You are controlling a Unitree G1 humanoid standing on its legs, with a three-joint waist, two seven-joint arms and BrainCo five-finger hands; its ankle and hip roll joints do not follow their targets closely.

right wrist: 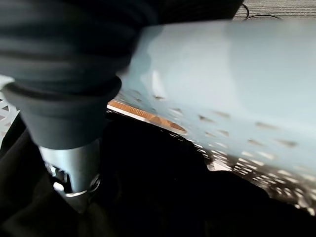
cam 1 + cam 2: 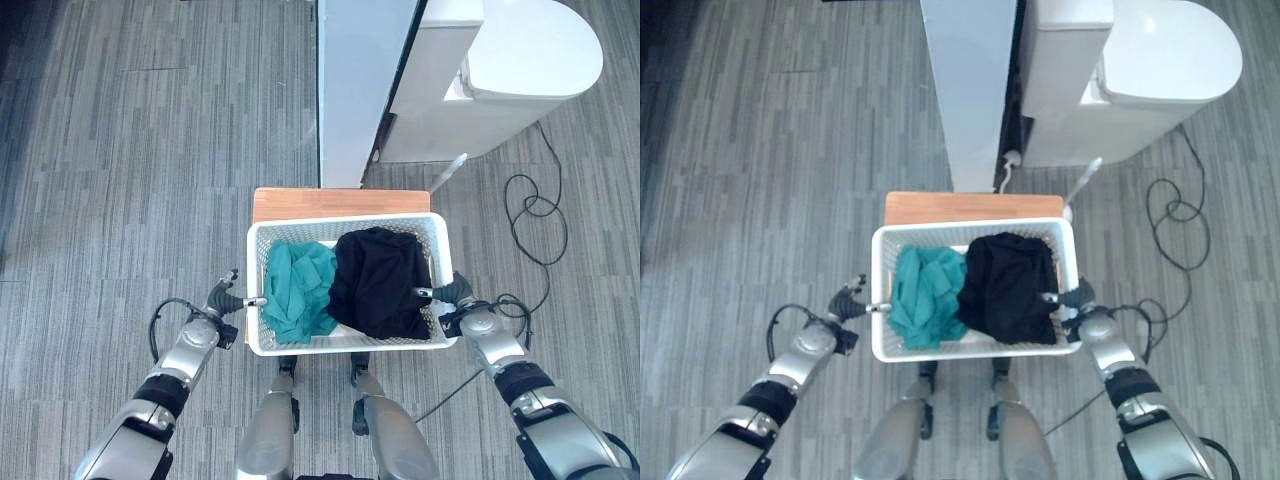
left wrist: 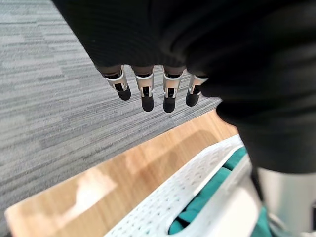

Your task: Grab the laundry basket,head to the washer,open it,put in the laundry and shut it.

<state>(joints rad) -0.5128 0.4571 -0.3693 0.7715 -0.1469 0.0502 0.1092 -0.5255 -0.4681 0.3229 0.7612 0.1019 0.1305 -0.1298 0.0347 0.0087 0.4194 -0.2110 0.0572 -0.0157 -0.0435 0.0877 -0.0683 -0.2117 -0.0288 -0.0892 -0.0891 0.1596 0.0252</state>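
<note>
Left eye view: the white basket is seen on a wooden surface, flanked by the left robot hand and the right robot hand at its short sides, teal cloth and black cloth inside.

Left wrist view: straight fingers are shown beside the rim, nothing gripped.

Right wrist view: the thumb is seen inside the basket over the black cloth; the fingers are hidden, so the grip cannot be told. If only one side were held, the basket could tip when lifted.

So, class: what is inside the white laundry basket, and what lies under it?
Inside the white laundry basket lie a teal garment and a black garment. Anything beneath them is covered. Under the basket sits a wooden surface; what supports it is hidden.
</note>
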